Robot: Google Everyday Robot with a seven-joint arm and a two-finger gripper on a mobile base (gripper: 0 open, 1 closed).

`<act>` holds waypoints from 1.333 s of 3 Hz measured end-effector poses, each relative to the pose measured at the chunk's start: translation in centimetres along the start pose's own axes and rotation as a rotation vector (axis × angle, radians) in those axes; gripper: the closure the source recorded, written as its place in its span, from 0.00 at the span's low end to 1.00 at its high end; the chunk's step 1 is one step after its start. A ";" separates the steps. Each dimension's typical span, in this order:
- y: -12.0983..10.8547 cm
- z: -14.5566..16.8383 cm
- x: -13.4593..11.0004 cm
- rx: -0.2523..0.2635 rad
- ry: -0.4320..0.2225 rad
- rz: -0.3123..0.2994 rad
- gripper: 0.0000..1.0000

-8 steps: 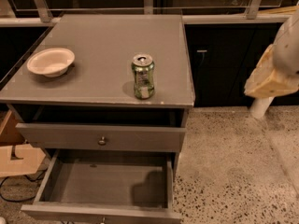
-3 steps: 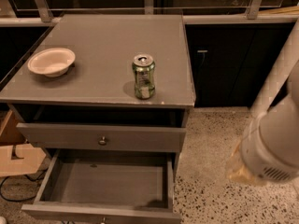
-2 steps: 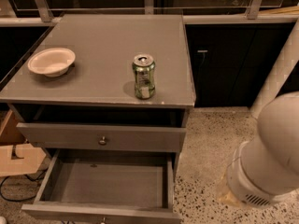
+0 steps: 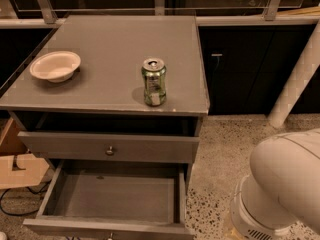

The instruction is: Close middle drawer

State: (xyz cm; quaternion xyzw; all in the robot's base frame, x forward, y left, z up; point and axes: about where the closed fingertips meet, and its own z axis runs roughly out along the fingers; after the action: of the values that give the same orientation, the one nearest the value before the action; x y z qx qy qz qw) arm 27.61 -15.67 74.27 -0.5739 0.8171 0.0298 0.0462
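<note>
The task is not yet done. The middle drawer [image 4: 115, 199] sits at the bottom left of the frame, pulled far out of the cabinet, with its bare grey floor and side walls in full view. Nothing lies inside it, so all that appears to be left is one straight push on its front until it is flush.

The top drawer [image 4: 150, 148] above it shows its knob [image 4: 110, 150] and a dark gap under the counter [image 4: 115, 39]; whether it is fully shut is hard to tell. A can [image 4: 154, 82] stands near the counter's front edge and a bowl [image 4: 55, 65] rests at its left.

The tool is out of view, somewhere past the lower right edge, so I cannot tell whether it is apart or together. Only the arm [image 4: 285, 179], a large white rounded bulk, fills the lower right corner, well apart from the drawer. The middle drawer's front is cut off by the bottom edge, and the lowest drawer is hidden.
</note>
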 end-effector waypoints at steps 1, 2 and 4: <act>1.1 2.6 -0.2 -0.028 0.000 -0.002 1.00; 3.3 8.9 -1.9 -0.087 0.006 -0.052 1.00; 3.8 12.3 -2.3 -0.097 -0.003 -0.045 1.00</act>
State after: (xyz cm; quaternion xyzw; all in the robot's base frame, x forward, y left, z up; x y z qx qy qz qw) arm 25.32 -10.93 62.24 -0.5935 0.8016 0.0694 0.0203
